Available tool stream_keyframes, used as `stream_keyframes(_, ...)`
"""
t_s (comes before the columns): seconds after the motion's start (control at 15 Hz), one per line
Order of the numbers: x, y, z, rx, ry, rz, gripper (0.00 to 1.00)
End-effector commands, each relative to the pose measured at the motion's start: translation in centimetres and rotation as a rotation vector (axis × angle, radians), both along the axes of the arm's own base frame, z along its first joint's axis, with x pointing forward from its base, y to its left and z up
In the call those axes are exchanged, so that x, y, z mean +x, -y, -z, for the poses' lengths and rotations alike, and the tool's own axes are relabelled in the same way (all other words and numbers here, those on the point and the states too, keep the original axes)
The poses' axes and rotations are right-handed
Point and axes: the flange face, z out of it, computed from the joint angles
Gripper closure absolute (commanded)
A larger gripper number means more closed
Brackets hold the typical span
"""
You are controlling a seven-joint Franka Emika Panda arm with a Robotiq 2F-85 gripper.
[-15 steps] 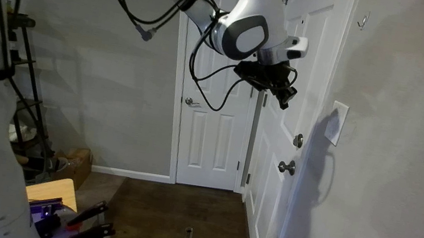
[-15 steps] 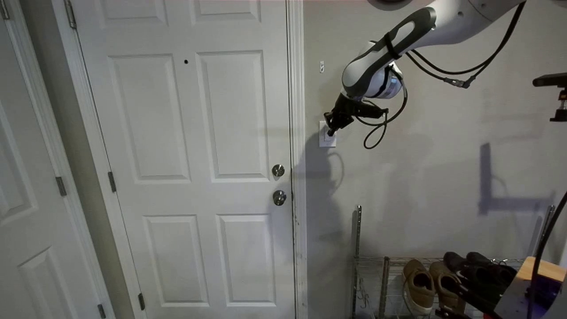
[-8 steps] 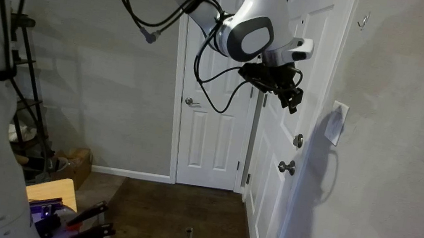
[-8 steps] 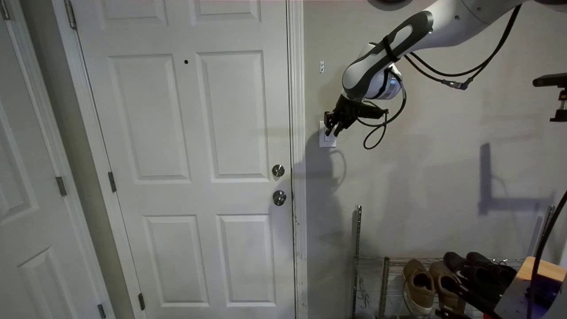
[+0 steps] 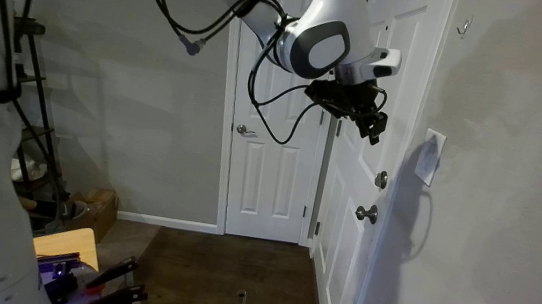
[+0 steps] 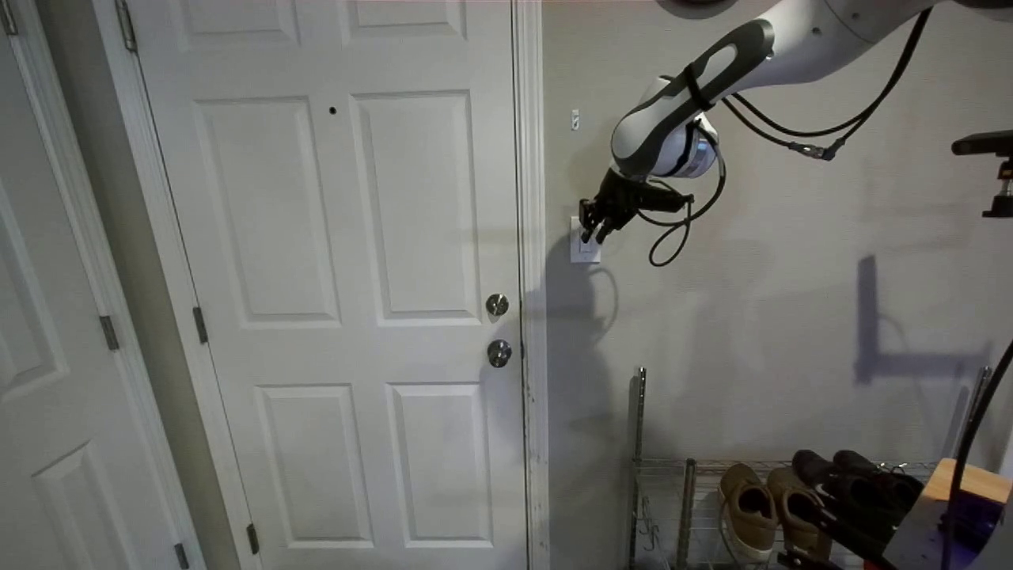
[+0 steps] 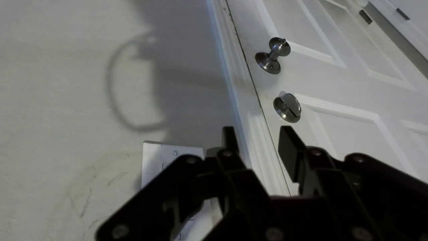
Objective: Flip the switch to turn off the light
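The switch is a small white wall plate (image 5: 429, 158) beside the door frame, with the arm's shadow on it. In an exterior view the gripper's fingers overlap the upper part of the plate (image 6: 586, 253). In the wrist view the plate (image 7: 154, 162) is at lower left, partly hidden behind one finger linkage. My black gripper (image 5: 369, 137) points downward, apart from the wall and a little above the plate's middle height. Its two fingertips also show in an exterior view (image 6: 593, 237). In the wrist view the gripper (image 7: 257, 134) is open, with nothing between the fingers.
A white door (image 6: 411, 348) with a round knob (image 7: 279, 47) and a deadbolt (image 7: 287, 108) stands beside the plate. A hook (image 5: 465, 26) is on the wall above. A wire rack (image 6: 688, 507) with shoes (image 6: 748, 507) stands below. Cables (image 5: 278, 139) hang from the wrist.
Between one second and half a second ago, the fingers spread apart and the arm shifted slightly toward the wall. Since half a second ago, nothing visibly moves.
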Motion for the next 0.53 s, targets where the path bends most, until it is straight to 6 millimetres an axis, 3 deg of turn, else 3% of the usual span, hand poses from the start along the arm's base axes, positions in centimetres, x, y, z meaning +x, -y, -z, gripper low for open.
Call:
stream_keyframes(0.0, 0.9, 0.8, 0.2, -0.03, 0.064, 0.023, 0.92)
stream_keyframes(0.27, 1.9, 3.1, 0.4, -0.058, 0.216, 0.094, 1.0)
stream_keyframes(0.47, 2.3, 4.8, 1.7, -0.04, 0.205, 0.156, 0.97)
